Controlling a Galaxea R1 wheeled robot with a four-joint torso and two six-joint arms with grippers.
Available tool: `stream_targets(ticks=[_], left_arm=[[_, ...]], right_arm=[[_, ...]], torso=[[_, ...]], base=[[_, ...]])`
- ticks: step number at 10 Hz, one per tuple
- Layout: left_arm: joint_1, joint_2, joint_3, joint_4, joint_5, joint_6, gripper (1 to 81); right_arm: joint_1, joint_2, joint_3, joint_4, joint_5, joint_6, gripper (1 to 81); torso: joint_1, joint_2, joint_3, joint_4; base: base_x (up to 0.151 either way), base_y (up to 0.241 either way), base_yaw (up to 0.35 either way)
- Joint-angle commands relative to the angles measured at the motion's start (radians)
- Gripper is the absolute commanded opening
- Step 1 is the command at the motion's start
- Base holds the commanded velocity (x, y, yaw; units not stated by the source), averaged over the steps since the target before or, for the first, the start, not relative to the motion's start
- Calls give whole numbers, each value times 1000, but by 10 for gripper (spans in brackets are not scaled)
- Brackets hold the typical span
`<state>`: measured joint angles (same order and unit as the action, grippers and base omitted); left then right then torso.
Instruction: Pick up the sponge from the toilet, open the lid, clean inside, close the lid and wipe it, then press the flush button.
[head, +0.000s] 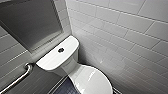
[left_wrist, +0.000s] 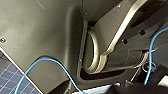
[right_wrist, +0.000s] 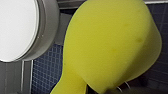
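Sponge (right_wrist: 110, 45) (pinched, bulging) in right gripper (right_wrist: 110, 90)

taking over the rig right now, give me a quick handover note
Right gripper: seems shut on the sponge, which is pinched and held over the floor tiles beside the toilet.
Left gripper: state can't be told.
Lid is down. Flush button sits on the tank.
Done: sponge is off the toilet.
To do: unclear whether the inside is cleaned. With the lid down, it's either open and clean, or wipe the lid and flush.
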<state>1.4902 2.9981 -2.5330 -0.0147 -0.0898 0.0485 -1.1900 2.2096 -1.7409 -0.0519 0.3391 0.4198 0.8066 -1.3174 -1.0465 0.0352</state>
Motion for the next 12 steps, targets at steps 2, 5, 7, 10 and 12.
stream_targets(ticks=[2, 5, 7, 10, 12], left_arm=[[-37, -78, 156, 1, 96, -2, 811], [-102, -163, 281, -7, 114, -6, 811], [-150, -227, 366, -8, 114, -7, 811], [-236, -327, 497, -13, 116, -12, 811], [-290, -362, 537, -44, 116, -21, 811]], right_arm=[[-104, -3, -57, -92, -51, 4, 10], [-196, 52, -124, -130, -89, 4, 10], [-256, 84, -182, -137, -86, 4, 10], [-314, 103, -193, -146, -80, 1, 10], [-326, 127, -222, -152, -81, 1, 10]], torso=[[0, 0, 0, 0], [0, 0, 0, 0], [0, 0, 0, 0], [71, -111, 0, 0], [106, -168, 0, 0]], base=[[0, 0, 0], [0, 0, 0], [0, 0, 0], [0, 0, 0], [0, 0, 0]])
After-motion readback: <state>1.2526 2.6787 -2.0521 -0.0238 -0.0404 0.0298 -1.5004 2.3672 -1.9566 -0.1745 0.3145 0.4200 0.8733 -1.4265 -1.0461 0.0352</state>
